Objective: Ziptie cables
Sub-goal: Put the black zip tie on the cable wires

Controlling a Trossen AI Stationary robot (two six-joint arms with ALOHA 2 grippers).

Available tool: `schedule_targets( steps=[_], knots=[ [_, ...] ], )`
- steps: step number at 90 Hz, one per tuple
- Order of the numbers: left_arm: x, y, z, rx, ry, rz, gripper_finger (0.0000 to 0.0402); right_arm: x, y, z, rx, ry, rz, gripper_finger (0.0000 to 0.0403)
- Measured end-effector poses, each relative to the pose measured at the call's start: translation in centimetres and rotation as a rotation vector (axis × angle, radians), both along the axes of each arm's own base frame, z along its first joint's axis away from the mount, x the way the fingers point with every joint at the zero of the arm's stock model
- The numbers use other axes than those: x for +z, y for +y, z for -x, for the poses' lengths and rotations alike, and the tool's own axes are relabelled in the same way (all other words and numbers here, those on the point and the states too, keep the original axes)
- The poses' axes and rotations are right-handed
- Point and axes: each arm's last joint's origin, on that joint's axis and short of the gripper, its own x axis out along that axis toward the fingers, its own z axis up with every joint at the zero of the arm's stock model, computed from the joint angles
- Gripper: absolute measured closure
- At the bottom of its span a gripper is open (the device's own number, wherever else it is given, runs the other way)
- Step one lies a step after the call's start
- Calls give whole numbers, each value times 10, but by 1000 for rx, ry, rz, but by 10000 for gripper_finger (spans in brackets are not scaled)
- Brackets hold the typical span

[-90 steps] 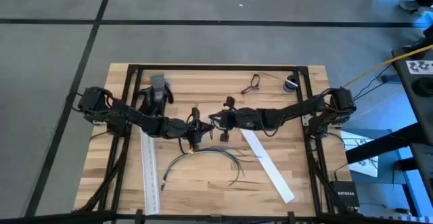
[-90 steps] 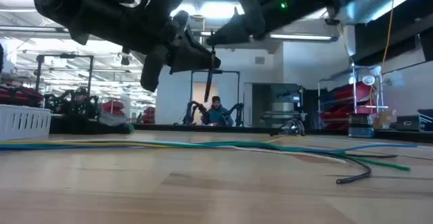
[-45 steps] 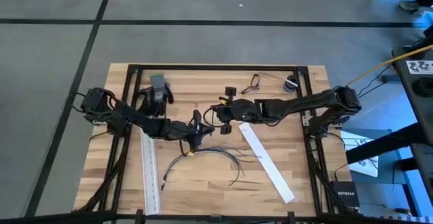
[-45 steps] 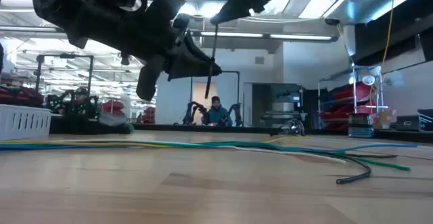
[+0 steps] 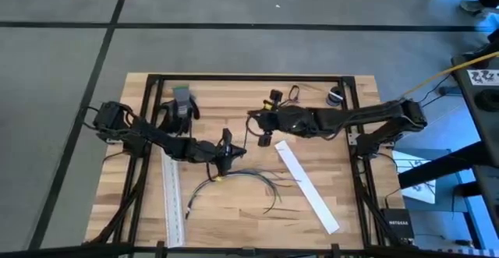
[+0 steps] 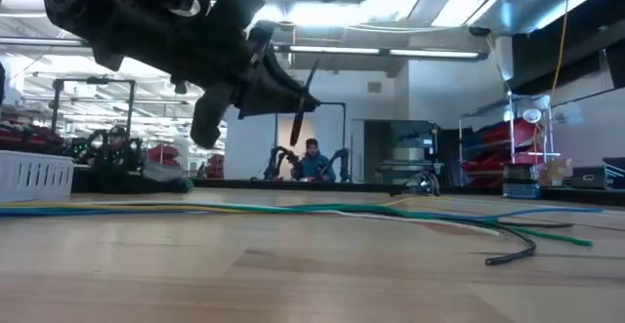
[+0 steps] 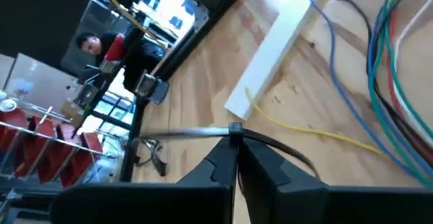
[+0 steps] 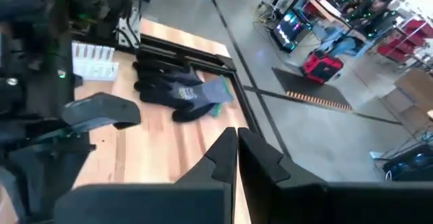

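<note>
The cables (image 5: 243,177) are a loose bunch of thin coloured and dark wires lying curved on the wooden table, also seen in the left wrist view (image 7: 387,75) and the low view (image 6: 342,209). My left gripper (image 5: 228,147) hovers just above their far side, shut on a thin dark zip tie (image 6: 304,99). My right gripper (image 5: 256,121) is farther back and higher, shut on nothing (image 8: 237,135). My left gripper (image 7: 237,146) pinches the zip tie at its small square head (image 7: 235,128) between its two fingertips. The strip runs across the fingers, one part straight out to one side (image 7: 176,133), the other curving away (image 7: 291,149). It is held tilted, clear of the table.
Two long flat white strips lie on the table, one by the left frame bar (image 5: 172,199), one slanting at the right (image 5: 309,185). Dark gloves (image 5: 180,102), a pair of glasses (image 5: 291,95) and a small roll (image 5: 335,96) sit at the far edge.
My right gripper has risen and drawn back toward the table's far right, away from my left gripper and the zip tie. The zip tie stays in my left gripper and now stands more tilted.
</note>
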Motion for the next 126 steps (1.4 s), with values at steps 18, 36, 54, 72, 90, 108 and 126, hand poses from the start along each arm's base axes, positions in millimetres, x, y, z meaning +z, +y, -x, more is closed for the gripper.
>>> schedule_targets(
  steps=[18, 36, 54, 72, 90, 108, 126],
  knots=[
    [0, 1, 0, 14, -9, 27, 402, 14, -2, 18, -136, 84, -183, 378],
    [1, 1, 0, 32, -16, 29, 402, -1, 9, 34, -59, 239, -524, 304],
    [9, 2, 2, 57, -45, 48, 402, -77, 40, 37, 42, 147, -497, 243],
    [24, 1, 11, 85, -52, 163, 402, -131, 49, 41, 211, -184, -542, 229],
    [37, -14, 37, 190, 14, 268, 402, -155, 54, 27, 286, -138, -513, 228],
    [54, -34, 68, 240, 1, 429, 402, -160, 60, 2, 297, -126, -492, 228],
    [53, -48, 94, 250, 85, 511, 402, -156, 66, -27, 305, -153, -497, 228]
  ],
)
